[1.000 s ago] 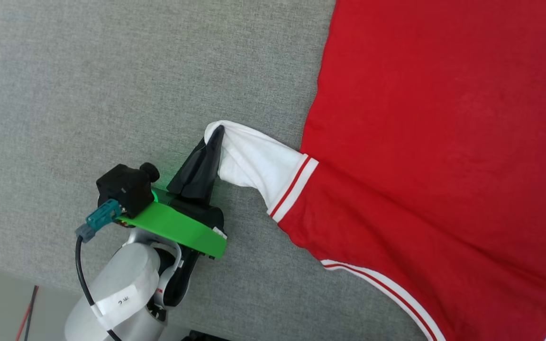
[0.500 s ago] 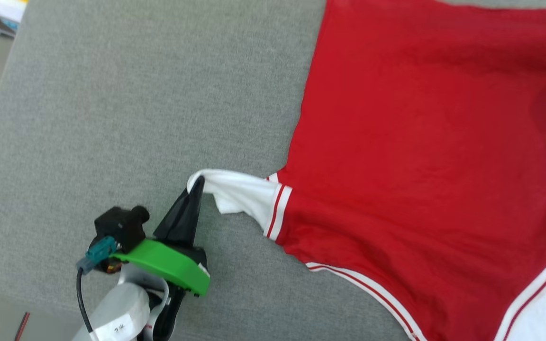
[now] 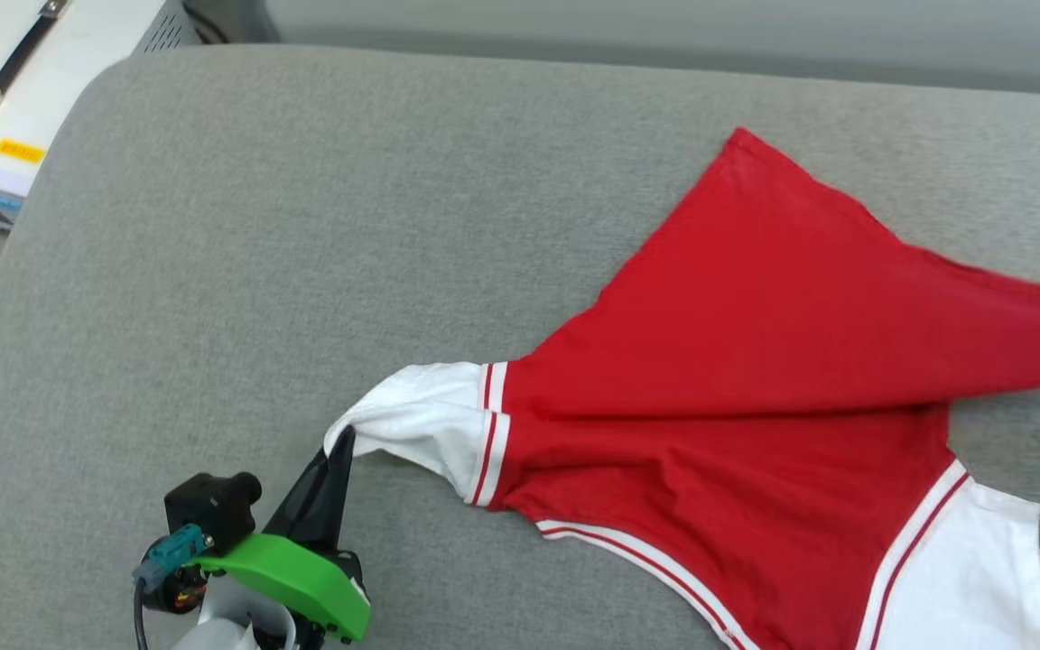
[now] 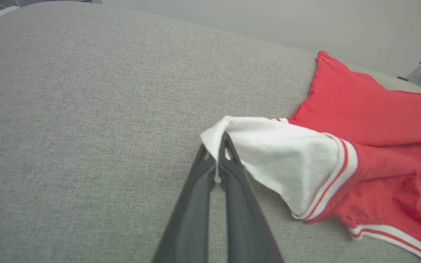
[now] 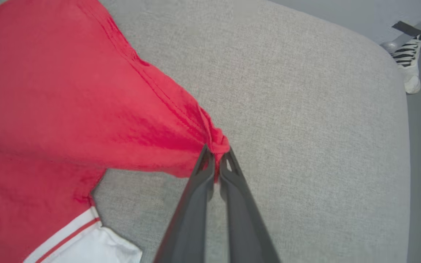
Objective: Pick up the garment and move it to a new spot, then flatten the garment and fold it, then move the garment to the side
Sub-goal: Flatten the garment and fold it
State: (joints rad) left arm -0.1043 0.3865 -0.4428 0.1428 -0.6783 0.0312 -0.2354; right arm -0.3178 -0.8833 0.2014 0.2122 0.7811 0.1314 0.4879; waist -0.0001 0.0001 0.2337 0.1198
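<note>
The garment [image 3: 755,361], a red jersey T-shirt with white striped-trim sleeves, lies plain side up on the grey cushion [image 3: 258,226]; no lettering or number shows. My left gripper [image 3: 342,442] is shut on the edge of the left white sleeve [image 3: 421,420], which is pulled out to the lower left. In the left wrist view the sleeve [image 4: 280,153] drapes over the pinched tips of that gripper [image 4: 218,146]. My right gripper [image 5: 216,153] is shut on a bunched red hem corner [image 5: 217,140], lifting a taut red fold [image 3: 980,334] toward the right edge. The other white sleeve [image 3: 962,578] lies flat at lower right.
A white equipment case [image 3: 23,81] stands beyond the cushion's far left corner. The cushion's rounded edge [image 5: 397,109] drops to a grey floor, where a zebra-striped object [image 5: 409,62] stands. Bare cushion stretches left of and behind the shirt.
The head camera has tilted up, so the far cushion edge and white case now show. The shirt's red body, flat before, is now drawn into a raised fold toward the right.
</note>
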